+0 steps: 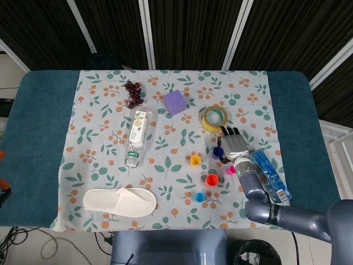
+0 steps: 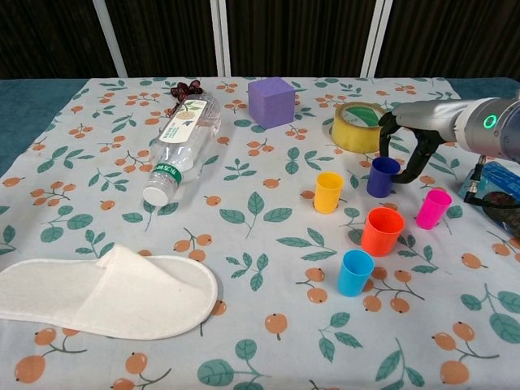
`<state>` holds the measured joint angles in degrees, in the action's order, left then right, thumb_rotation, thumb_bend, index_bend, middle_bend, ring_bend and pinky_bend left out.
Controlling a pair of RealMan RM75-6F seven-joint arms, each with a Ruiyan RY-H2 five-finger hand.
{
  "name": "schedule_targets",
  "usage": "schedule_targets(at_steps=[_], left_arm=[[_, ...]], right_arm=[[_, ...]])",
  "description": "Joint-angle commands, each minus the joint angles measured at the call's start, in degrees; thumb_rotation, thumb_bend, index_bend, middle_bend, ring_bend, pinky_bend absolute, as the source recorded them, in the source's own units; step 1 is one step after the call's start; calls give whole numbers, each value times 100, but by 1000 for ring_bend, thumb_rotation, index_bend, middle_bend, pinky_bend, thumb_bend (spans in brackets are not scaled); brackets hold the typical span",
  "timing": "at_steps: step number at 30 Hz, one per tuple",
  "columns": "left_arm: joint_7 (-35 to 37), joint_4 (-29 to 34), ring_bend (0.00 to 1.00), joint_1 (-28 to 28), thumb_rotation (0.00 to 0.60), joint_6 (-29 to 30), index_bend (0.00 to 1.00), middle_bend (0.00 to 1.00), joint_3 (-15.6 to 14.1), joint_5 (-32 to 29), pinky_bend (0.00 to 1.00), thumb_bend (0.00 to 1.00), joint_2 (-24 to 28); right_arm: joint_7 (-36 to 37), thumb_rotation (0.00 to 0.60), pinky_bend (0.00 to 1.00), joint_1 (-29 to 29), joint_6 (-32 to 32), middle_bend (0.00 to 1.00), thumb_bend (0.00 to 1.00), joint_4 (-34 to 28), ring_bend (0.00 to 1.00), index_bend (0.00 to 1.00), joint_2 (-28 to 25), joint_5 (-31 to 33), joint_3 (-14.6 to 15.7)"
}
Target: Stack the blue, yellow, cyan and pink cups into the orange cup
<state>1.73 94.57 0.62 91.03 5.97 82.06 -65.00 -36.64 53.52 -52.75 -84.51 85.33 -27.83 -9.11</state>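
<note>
Five cups stand upright on the floral cloth. The blue cup [image 2: 382,176] [image 1: 218,152] is furthest back, with the yellow cup [image 2: 329,192] [image 1: 195,160] to its left and the pink cup [image 2: 433,208] [image 1: 230,169] to its right. The orange cup [image 2: 382,231] [image 1: 212,179] stands in front of them, and the cyan cup [image 2: 355,272] [image 1: 200,196] is nearest. My right hand [image 2: 409,146] [image 1: 234,144] hovers just behind and right of the blue cup, fingers curved and apart, holding nothing. My left hand does not show in either view.
A yellow tape roll [image 2: 356,127] lies right behind the hand. A purple cube [image 2: 271,101], a lying bottle [image 2: 183,142] and dark grapes [image 2: 185,89] sit further back left. A white slipper [image 2: 106,292] lies front left, and a blue packet [image 2: 496,183] at the right edge.
</note>
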Motion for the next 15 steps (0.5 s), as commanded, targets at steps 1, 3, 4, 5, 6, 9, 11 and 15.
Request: schedule_targets(at_steps=[1, 3, 4, 5, 6, 9, 11, 15], left_arm=[[-1, 2, 18, -1, 600, 3, 141, 30, 0, 2, 75, 814, 0], [3, 4, 18, -3, 600, 6, 141, 30, 1, 1, 75, 814, 0], [4, 2, 18, -5, 600, 7, 141, 30, 2, -1, 75, 814, 0], [5, 2, 18, -5, 600, 5, 142, 30, 1, -2, 75, 814, 0], [6, 3, 18, -3, 600, 2, 142, 30, 1, -2, 76, 814, 1], [5, 7, 18, -2, 600, -6, 143, 30, -2, -3, 75, 814, 5], [8, 7, 18, -4, 600, -3, 143, 30, -2, -2, 75, 814, 7], [21, 10, 18, -9, 600, -2, 144, 30, 3, -15, 76, 814, 11]], right_arm=[[12, 600, 11, 2, 10, 0, 373, -17, 0, 487, 1, -20, 5], [13, 600, 11, 4, 10, 0, 377, -41, 0, 489, -2, -37, 11], [16, 600, 11, 4, 5, 0, 380, -75, 0, 490, -8, -45, 13], [13, 600, 11, 7, 1, 0, 385, -97, 0, 493, -14, -46, 15], [4, 600, 11, 13, -5, 0, 389, -115, 0, 496, -19, -45, 16], [-6, 600, 11, 29, -45, 0, 392, -157, 0, 503, -19, -37, 0], [-1, 600, 11, 38, -61, 0, 394, -183, 0, 507, -26, -16, -21], [0, 600, 11, 54, -105, 0, 395, -289, 0, 509, -113, 4, -71]])
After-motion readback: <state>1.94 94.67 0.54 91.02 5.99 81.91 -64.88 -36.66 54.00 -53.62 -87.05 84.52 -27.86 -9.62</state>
